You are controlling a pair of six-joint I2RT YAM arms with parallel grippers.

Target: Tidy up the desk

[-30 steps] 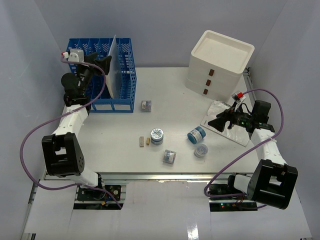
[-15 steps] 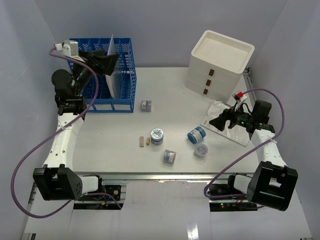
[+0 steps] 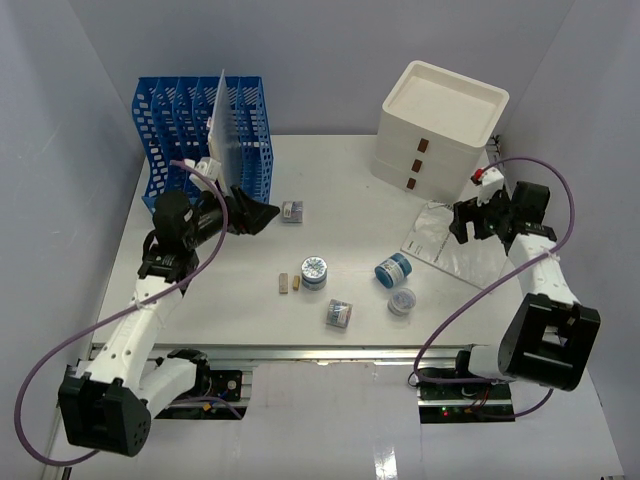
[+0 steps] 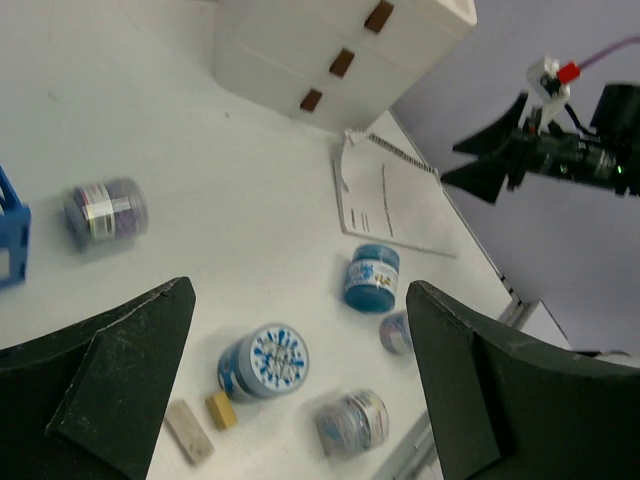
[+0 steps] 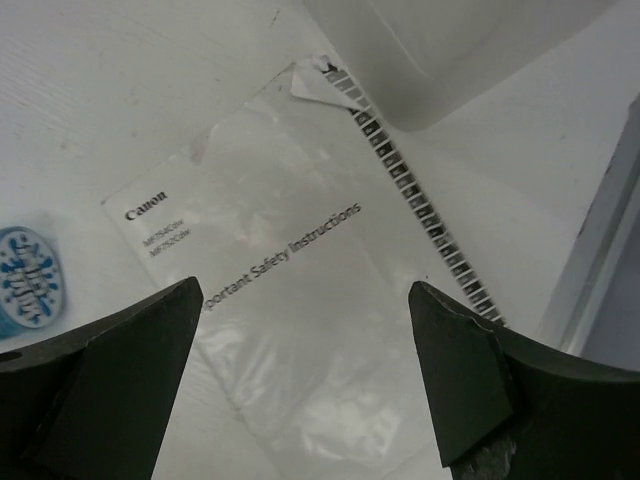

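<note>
The desk (image 3: 225,295) is a white tabletop strewn with small items. My left gripper (image 3: 262,216) hangs open above it, just left of a small jar (image 3: 292,211). In the left wrist view the left gripper (image 4: 300,300) is empty, with a blue-patterned-lid jar (image 4: 265,363), a blue jar (image 4: 372,278) and two erasers (image 4: 189,432) below it. My right gripper (image 3: 465,222) stands open over a booklet in a clear sleeve (image 3: 450,248). Between the right gripper's (image 5: 305,290) open jaws only the booklet (image 5: 300,240) shows, lying flat on the desk.
A blue file rack (image 3: 185,125) holding a white sheet (image 3: 222,120) stands at the back left. A white drawer box (image 3: 440,120) stands at the back right, beside the booklet. More jars (image 3: 339,314) (image 3: 402,300) lie near the front rail (image 3: 330,352).
The left arm swung from the file rack down and right over the desk, its jaws opening wider. The right gripper drew back to the right above the booklet.
</note>
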